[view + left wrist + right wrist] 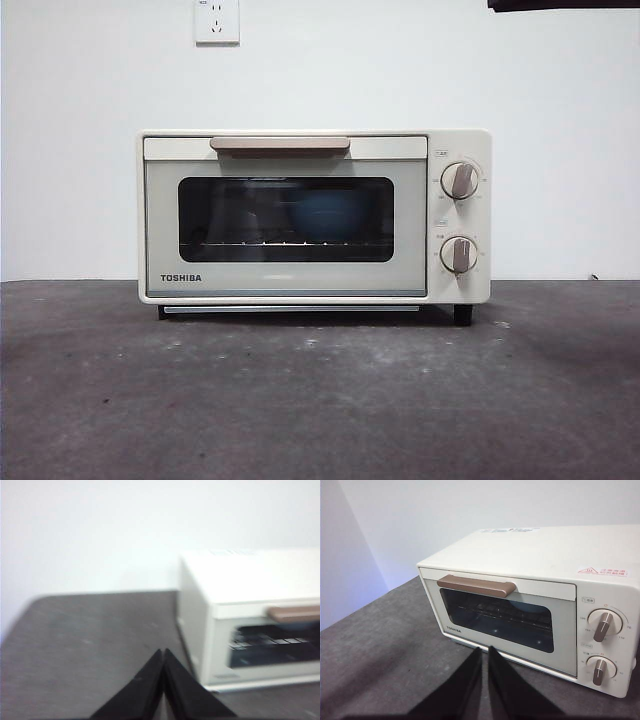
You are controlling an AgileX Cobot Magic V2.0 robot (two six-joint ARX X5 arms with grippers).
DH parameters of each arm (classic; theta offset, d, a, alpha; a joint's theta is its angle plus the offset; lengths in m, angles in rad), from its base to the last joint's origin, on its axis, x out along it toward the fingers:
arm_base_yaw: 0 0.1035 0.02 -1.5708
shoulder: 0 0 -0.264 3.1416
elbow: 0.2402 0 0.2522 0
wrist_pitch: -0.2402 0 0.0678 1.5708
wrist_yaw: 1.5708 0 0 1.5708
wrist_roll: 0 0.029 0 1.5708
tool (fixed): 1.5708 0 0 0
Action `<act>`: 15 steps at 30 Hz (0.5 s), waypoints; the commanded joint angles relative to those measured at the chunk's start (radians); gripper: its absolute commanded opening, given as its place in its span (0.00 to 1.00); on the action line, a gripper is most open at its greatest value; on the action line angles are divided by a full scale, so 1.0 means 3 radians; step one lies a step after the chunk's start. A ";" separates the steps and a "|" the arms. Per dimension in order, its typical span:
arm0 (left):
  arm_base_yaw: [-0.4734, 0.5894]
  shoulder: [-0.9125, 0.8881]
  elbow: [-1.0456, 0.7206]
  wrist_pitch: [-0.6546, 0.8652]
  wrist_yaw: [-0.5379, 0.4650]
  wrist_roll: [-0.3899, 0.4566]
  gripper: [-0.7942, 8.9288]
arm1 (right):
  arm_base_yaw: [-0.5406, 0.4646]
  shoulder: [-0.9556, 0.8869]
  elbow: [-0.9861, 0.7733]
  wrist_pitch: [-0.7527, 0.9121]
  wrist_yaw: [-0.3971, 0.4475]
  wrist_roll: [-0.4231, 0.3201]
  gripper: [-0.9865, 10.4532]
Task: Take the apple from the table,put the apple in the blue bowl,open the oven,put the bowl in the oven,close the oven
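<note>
The cream-white Toshiba oven [314, 216] stands at the back of the table [320, 400] with its door closed. Through the dark glass window the blue bowl [330, 218] shows dimly on the rack inside. The apple cannot be made out. My left gripper [163, 652] is shut and empty, hovering over the table off the oven's [250, 615] left side. My right gripper [485, 650] is shut and empty too, high above the table, well back from the oven [530, 605] door. In the front view only a black arm tip [560, 5] shows at the top right corner.
A white wall with a power socket [217, 20] rises behind the oven. Two round knobs [460, 181] sit on the oven's right panel. The table's left edge [15, 625] runs near the left gripper.
</note>
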 commanded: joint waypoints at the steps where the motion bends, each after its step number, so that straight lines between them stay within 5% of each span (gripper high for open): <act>1: 0.0163 -0.0245 -0.0292 0.0248 0.0001 0.0055 0.09 | 0.0023 0.0008 0.0008 0.0036 0.0013 -0.0031 0.09; 15: 0.0338 -0.1161 -0.1532 0.0380 0.0001 0.0008 0.09 | 0.0023 0.0008 0.0008 0.0036 0.0013 -0.0031 0.09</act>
